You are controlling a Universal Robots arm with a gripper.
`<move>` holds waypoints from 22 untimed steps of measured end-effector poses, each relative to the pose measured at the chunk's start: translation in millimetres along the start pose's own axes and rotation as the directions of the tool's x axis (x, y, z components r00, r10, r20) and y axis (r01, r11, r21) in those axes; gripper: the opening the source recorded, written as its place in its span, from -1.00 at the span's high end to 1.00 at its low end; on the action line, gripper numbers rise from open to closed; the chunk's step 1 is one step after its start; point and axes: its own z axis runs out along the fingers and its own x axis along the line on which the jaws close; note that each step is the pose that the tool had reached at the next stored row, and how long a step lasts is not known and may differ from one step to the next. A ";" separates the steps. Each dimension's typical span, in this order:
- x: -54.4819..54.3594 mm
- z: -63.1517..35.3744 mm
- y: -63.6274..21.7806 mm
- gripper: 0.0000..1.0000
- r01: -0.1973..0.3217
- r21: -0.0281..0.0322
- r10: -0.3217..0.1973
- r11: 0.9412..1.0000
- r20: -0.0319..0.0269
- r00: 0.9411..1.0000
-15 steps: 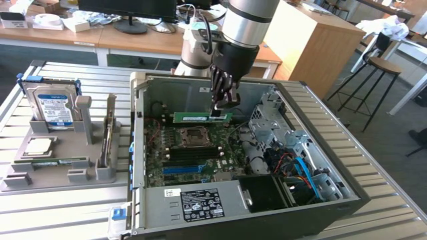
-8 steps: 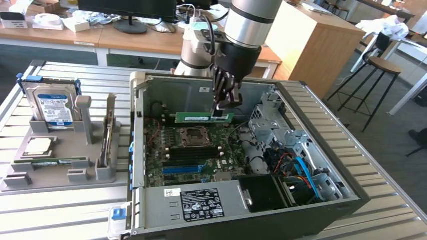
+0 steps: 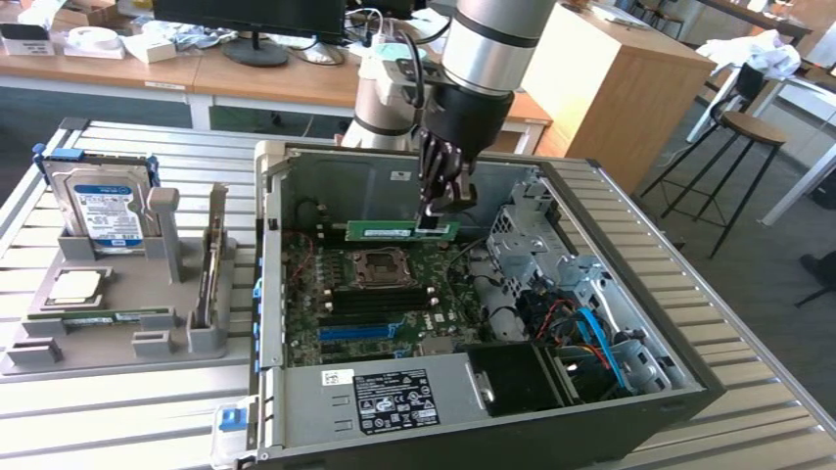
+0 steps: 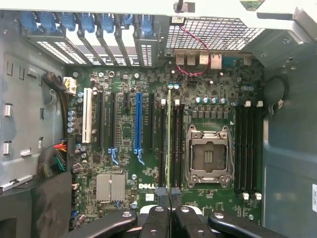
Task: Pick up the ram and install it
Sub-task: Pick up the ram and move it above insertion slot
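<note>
The ram (image 3: pixel 386 231) hangs inside the open computer case (image 3: pixel 679 377), up over the motherboard (image 3: pixel 379 304) and not seated in any slot. In the exterior view its long axis runs level from that view's left to its right. It stands on edge with its flat green face and white label turned toward the camera. The gripper (image 3: pixel 434 217) comes straight down from the arm and is clamped on the ram near the end at the exterior view's right, so most of the stick juts out toward the left.

From the wrist view the ram (image 4: pixel 169 134) is seen edge-on, a thin pale-green line running away from the gripper (image 4: pixel 169 196). Its black fingers (image 4: pixel 159 198) are pressed together on either side of that line. This view shows how the stick lines up with the board: parallel to the black memory slots (image 4: pixel 177 144), directly over that bank, which lies between the empty processor socket (image 4: pixel 208 156) and the blue expansion slot (image 4: pixel 138 124).

The exterior view also takes in the surroundings: the case lies on a slatted metal desk (image 3: pixel 117 411). Beside it, at the exterior view's left, is a grey holder (image 3: pixel 170 338) carrying a blue-labelled hard drive (image 3: pixel 105 211) and a square silver processor (image 3: pixel 74 286).
</note>
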 end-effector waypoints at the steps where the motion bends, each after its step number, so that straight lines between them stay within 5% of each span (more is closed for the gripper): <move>1: -0.9 0.2 0.1 0.77 0.000 0.000 0.000 1.000 0.000 1.000; 22: -5.4 1.4 0.5 0.77 0.000 0.000 0.000 1.000 0.000 1.000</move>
